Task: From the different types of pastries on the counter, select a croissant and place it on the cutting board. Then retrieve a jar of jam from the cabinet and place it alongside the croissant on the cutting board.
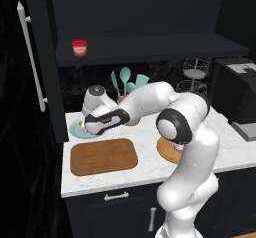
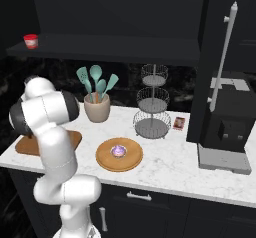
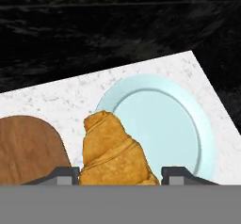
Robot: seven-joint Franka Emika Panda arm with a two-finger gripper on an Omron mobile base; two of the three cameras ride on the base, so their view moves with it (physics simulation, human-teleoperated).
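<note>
Tool clenched on croissant, light blue plate at 2 o'clock, cutting board edge at 9 o'clock, bare counter between.

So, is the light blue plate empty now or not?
Empty: the plate is bare, and the croissant sits between the jaws in front of it.

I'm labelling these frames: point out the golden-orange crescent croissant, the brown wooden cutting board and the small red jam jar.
Golden-orange crescent croissant (image 3: 113,155): hand view, middle of its ridged body.
Brown wooden cutting board (image 1: 103,156): left base view, bare centre of the board.
Small red jam jar (image 1: 79,48): left base view, whitish label band.
</note>
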